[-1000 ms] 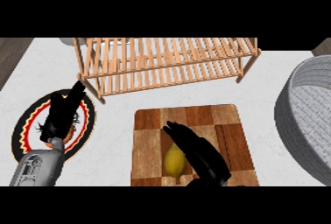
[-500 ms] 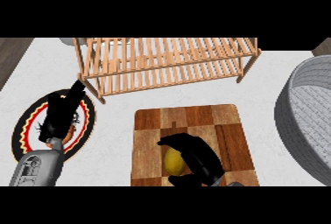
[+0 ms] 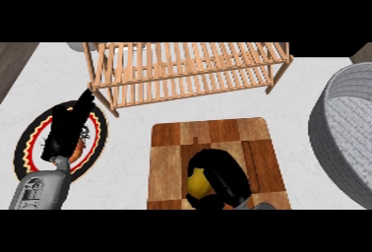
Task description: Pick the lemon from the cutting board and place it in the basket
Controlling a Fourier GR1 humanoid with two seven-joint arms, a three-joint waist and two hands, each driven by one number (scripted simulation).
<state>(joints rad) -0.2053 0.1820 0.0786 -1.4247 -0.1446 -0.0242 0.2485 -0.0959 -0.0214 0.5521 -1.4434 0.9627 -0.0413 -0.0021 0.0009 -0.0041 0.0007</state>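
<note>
Left forearm [image 3: 36,189]: light grey casing, boxy with rounded edges; darker grey recessed panels and fine line markings on upper face; narrows toward dark wrist end.
Left hand [image 3: 67,133]: black throughout, matte, slim; long thin fingers tapering to narrow tips.
Right hand [image 3: 225,177]: black throughout, broader and rounder in outline, smooth back with faint sheen.
Right forearm [image 3: 263,205]: only small grey sliver showing, at counter's near edge; detail too small to tell.

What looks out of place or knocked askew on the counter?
Nothing stands out. The lemon sits on the cutting board with the right hand curled round it; the wooden rack stands upright, the basket is at the right, and the left hand is held with its fingers together over the patterned plate.
</note>
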